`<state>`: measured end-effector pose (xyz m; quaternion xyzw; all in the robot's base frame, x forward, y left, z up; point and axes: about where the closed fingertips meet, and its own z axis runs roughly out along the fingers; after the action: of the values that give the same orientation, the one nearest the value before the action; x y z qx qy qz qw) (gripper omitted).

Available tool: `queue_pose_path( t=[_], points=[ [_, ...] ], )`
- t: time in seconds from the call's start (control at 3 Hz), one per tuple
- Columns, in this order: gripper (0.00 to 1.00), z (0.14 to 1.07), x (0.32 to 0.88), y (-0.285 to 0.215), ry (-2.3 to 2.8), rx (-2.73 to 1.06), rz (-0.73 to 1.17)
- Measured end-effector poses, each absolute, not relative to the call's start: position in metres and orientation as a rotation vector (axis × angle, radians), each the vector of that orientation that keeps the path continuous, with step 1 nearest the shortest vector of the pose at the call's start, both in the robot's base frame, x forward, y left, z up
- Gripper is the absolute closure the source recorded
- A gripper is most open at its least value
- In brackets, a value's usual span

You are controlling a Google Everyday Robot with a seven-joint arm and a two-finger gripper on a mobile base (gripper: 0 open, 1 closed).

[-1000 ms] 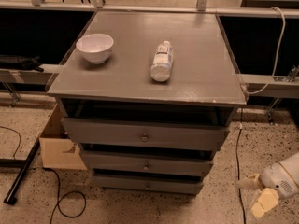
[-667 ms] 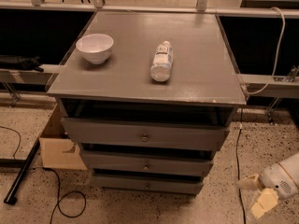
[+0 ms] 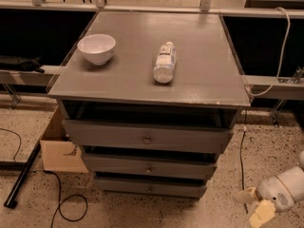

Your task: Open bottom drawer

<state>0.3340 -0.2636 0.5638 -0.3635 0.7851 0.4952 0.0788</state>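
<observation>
Three grey wooden drawers sit stacked beneath the flat grey cabinet top [image 3: 204, 75], and the bottom drawer [image 3: 118, 185], the lowest and shortest-fronted of them, lies just above the speckled stone floor [image 3: 142, 215] with a small round metal knob [image 3: 150, 190] at its centre. Above it are the middle grey drawer [image 3: 190, 168] and the wider top grey drawer [image 3: 104, 133], each front stepping a little further out than the one below; the bottom front sits furthest back, though whether it is fully closed is hard to tell from this angle. The robot's white gripper [image 3: 252, 205] hangs low in the bottom-right corner, near the floor, well apart from the cabinet and to the right of the bottom drawer, at about the drawer's height or slightly lower. Its two cream fingers [image 3: 261, 213] appear spread with a gap between them, gripping nothing. On the cabinet top a white ceramic bowl [image 3: 96, 48] stands to the left, and a clear plastic bottle [image 3: 165, 63] lies on its side near the middle. A brown cardboard box [image 3: 59, 152] rests against the cabinet's left side.
</observation>
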Motion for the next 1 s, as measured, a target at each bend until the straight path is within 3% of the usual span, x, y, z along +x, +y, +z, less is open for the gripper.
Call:
queue_pose_path(
  t=[0.33,1.0],
  points=[
    [0.00,0.5373,0.3264,-0.2409,2.335,-1.055,1.612],
    [0.00,0.5278,0.3233,-0.2390,2.277,-1.003,1.639]
  ],
)
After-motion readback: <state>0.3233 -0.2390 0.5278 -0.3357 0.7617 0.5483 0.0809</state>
